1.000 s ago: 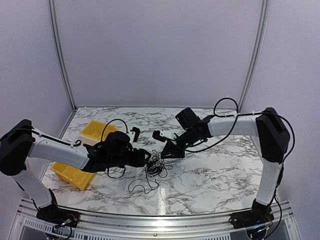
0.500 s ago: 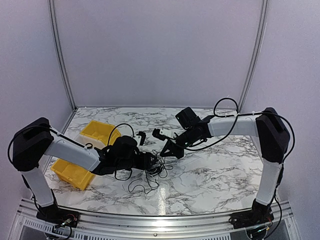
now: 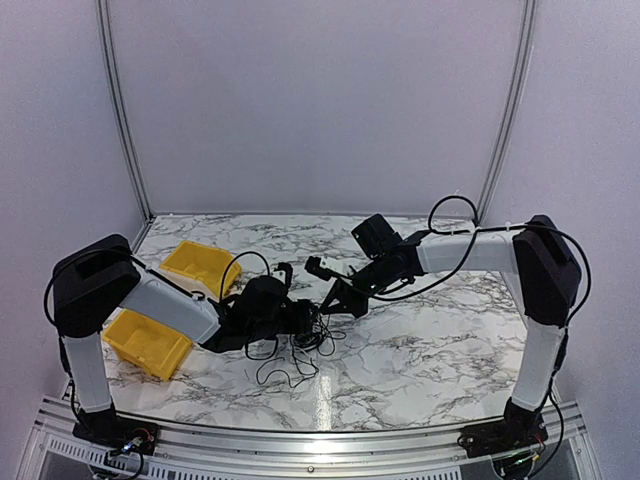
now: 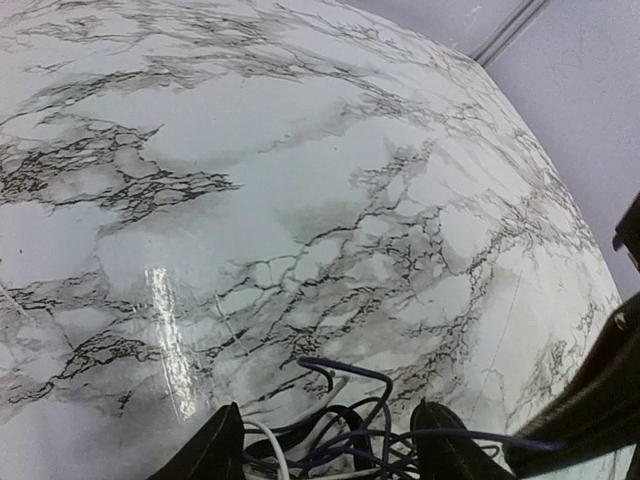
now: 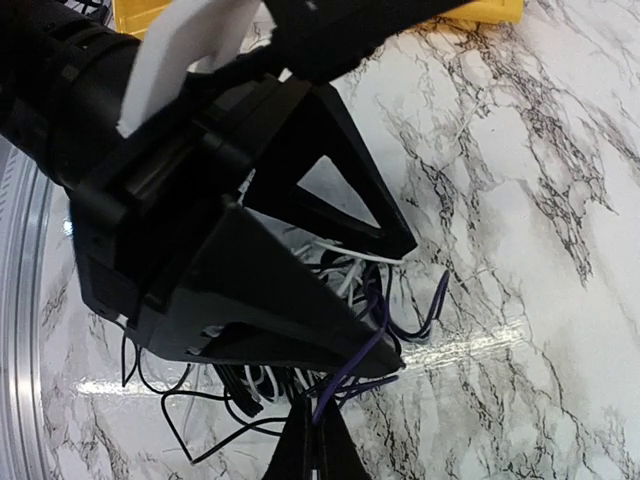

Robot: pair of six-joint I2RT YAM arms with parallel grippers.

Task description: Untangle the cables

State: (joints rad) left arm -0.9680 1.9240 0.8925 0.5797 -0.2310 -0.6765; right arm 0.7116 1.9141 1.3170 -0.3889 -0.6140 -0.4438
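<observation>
Thin black tangled cables (image 3: pixel 312 342), one clump: lay directly beneath left gripper (image 4: pixel 330 445), jaws spread wide astride them; right gripper (image 5: pixel 312 440), opposite, pinched one strand

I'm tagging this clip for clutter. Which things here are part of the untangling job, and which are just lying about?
Part of the job:
cables, a knotted clump with loose loops
left hand, open around the clump
right hand, shut on one strand

Lying about:
far yellow bin
near yellow bin
Both sit left of the clump.
</observation>
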